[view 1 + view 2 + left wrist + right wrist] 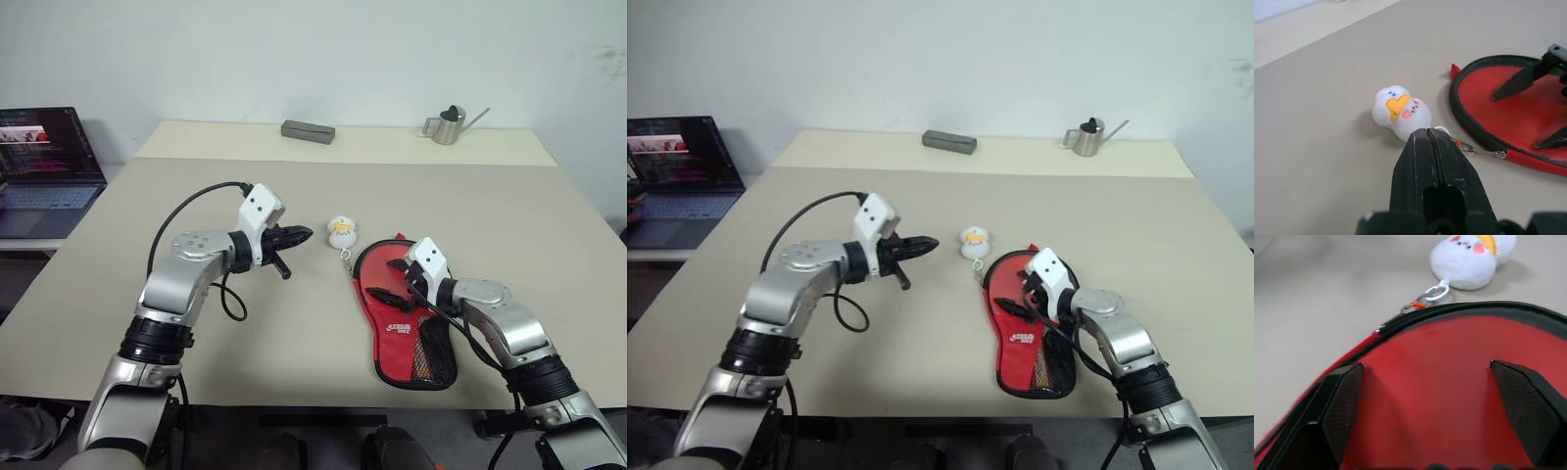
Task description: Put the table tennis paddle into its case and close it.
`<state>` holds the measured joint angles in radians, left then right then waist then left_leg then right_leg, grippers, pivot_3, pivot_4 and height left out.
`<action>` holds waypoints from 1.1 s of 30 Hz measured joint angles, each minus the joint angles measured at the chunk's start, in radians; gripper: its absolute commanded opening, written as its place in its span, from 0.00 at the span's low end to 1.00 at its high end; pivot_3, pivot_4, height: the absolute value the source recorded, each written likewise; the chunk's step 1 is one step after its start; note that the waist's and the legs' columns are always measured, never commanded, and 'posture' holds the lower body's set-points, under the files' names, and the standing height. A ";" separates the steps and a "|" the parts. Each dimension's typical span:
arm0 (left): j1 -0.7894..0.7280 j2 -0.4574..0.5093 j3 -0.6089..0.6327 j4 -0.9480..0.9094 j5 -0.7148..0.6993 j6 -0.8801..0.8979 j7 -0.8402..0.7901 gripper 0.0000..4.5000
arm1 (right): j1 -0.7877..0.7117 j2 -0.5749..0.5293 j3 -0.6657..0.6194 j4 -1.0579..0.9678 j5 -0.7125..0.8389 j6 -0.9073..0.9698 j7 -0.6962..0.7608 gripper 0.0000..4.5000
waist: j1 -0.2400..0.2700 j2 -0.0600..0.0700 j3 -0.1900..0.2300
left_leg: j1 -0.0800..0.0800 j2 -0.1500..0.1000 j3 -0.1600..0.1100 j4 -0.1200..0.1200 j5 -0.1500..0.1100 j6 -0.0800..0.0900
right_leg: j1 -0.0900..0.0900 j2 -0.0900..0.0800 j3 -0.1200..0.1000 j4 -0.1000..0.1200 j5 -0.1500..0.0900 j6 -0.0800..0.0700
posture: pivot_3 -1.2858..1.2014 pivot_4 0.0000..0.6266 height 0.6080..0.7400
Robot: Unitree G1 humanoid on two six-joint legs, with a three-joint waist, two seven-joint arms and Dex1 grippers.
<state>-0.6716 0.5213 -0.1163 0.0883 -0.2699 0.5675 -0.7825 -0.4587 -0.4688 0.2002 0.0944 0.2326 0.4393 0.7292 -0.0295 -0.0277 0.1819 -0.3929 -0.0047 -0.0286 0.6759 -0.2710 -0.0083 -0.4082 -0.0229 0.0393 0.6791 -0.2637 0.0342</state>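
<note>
1. The case [407,323] lies flat on the beige counter [294,352], in front of the robot's right side, its round end toward the far edge and its narrow, mesh-pocketed end toward the robot.
2. A red surface with a black rim shows at the round end; whether that is the paddle's face or the case's own fabric cannot be told.
3. The white-yellow charm [341,232] rests on the counter just beyond the round end's left edge, joined to the zipper by a short chain [1476,150].
4. The right gripper [397,279] hangs over the round end of the case with its two black fingers [1342,406] spread wide — nothing is held between them, and the red surface lies between and under their tips.
5. The left gripper [297,236] is fully closed on nothing, its tip pointing at the charm from the left — near it, but apart from it.
6. On the counter's far side sit a grey rectangular block [308,130] and a small metal watering can [451,125], well apart from the case.
7. An open laptop [44,166] stands on a separate surface off to the left.
</note>
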 measured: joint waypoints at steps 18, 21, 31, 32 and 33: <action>-0.115 -0.224 0.010 0.238 0.064 0.031 0.238 0.99 | -0.001 0.017 0.000 0.003 -0.024 -0.006 0.025 1.00 | -0.003 0.000 0.000 | 0.001 0.000 0.000 0.000 0.000 0.000 | 0.001 0.000 0.000 0.001 0.000 0.000 | 0.52 0.24 1.00; -0.136 -0.226 0.041 0.253 0.065 0.022 0.255 0.99 | 0.000 0.019 0.000 -0.001 -0.029 0.001 0.025 1.00 | -0.003 0.000 0.000 | 0.001 0.000 0.000 0.000 0.000 0.000 | 0.001 0.000 0.000 0.001 0.000 0.000 | 0.52 0.24 1.00; -0.217 -0.273 0.099 0.492 0.062 0.013 0.286 0.99 | 0.000 0.040 -0.001 -0.006 -0.052 0.007 0.026 1.00 | -0.003 -0.001 0.000 | 0.002 0.000 0.000 0.000 0.000 0.000 | 0.001 0.000 -0.001 0.001 0.000 0.000 | 0.52 0.24 1.00; -0.233 -0.278 0.099 0.528 0.064 0.010 0.282 0.99 | 0.000 0.044 -0.001 -0.006 -0.053 0.007 0.026 1.00 | -0.003 -0.001 0.000 | 0.002 0.000 0.000 0.000 0.000 0.000 | 0.001 0.000 -0.002 0.001 0.000 0.000 | 0.52 0.24 1.00; -0.251 -0.282 0.094 0.567 0.072 0.001 0.269 0.99 | -0.001 0.049 0.000 -0.005 -0.055 0.007 0.026 1.00 | -0.003 -0.001 0.000 | 0.002 0.000 0.000 0.000 0.000 0.000 | 0.001 0.000 -0.002 0.001 0.000 0.000 | 0.52 0.24 1.00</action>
<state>-0.9229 0.2390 -0.0221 0.6551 -0.1984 0.5687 -0.5140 -0.4595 -0.4203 0.1997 0.0892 0.1780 0.4458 0.7547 -0.0321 -0.0283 0.1815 -0.3913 -0.0051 -0.0282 0.6762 -0.2710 -0.0085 -0.4072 -0.0228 0.0374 0.6798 -0.2635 0.0344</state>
